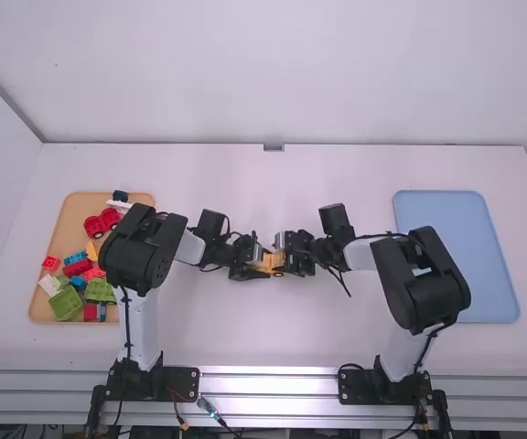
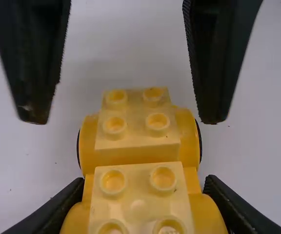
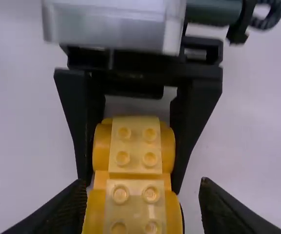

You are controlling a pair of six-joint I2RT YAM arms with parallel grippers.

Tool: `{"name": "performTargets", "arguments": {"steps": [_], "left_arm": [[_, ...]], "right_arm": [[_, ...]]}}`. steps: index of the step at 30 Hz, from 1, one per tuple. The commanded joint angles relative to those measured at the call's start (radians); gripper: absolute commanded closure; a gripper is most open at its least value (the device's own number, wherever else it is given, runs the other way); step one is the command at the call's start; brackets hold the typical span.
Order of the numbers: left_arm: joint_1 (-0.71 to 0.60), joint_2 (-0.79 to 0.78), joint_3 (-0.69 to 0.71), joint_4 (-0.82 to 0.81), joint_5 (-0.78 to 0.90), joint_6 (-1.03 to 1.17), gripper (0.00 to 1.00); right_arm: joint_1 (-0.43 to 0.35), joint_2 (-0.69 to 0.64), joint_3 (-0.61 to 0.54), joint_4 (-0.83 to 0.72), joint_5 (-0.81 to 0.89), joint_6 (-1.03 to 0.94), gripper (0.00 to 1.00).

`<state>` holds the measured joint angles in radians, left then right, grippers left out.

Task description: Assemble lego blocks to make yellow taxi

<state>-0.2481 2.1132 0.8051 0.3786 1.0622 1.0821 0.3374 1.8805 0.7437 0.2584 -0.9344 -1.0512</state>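
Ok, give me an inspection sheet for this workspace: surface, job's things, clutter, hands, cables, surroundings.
Surface: white table, with a few small dark specks.
Job's things: yellow car, studded on top, between the two arms; whether it touches the table is unclear.
Clutter: loose mixed-colour blocks in the tan tray; blue tray on the right.
Left hand: closed on the car's sides.
Right hand: open, fingers astride the car's other end.
Cables: black cable down the left arm; others along the right arm and by both bases.
Surroundings: white walls behind and beside; metal rail at the bases.
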Motion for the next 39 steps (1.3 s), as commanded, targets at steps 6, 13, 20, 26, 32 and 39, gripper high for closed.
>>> {"name": "performTargets", "arguments": {"steps": [6, 13, 20, 26, 32, 39], "left_arm": [[-0.007, 0.024, 0.004, -0.003, -0.005, 0.014, 0.64], [-0.007, 0.024, 0.005, -0.003, -0.005, 0.014, 0.64], [-0.007, 0.024, 0.005, -0.003, -0.005, 0.014, 0.64], [-0.007, 0.024, 0.005, -0.003, -0.005, 0.014, 0.65], [-0.007, 0.024, 0.005, -0.003, -0.005, 0.014, 0.66], [-0.007, 0.024, 0.004, 0.016, -0.005, 0.007, 0.66]], "right_arm": [[-0.060, -0.026, -0.003, 0.047, -0.225, 0.019, 0.75], [-0.062, -0.021, -0.003, -0.016, -0.016, 0.100, 1.00], [0.006, -0.021, -0.003, -0.058, 0.126, 0.059, 1.00], [0.016, -0.021, -0.003, -0.063, 0.142, 0.060, 1.00], [0.032, -0.021, -0.003, -0.146, 0.245, 0.025, 1.00], [0.082, -0.021, -0.003, -0.222, 0.388, -0.016, 1.00]]}}
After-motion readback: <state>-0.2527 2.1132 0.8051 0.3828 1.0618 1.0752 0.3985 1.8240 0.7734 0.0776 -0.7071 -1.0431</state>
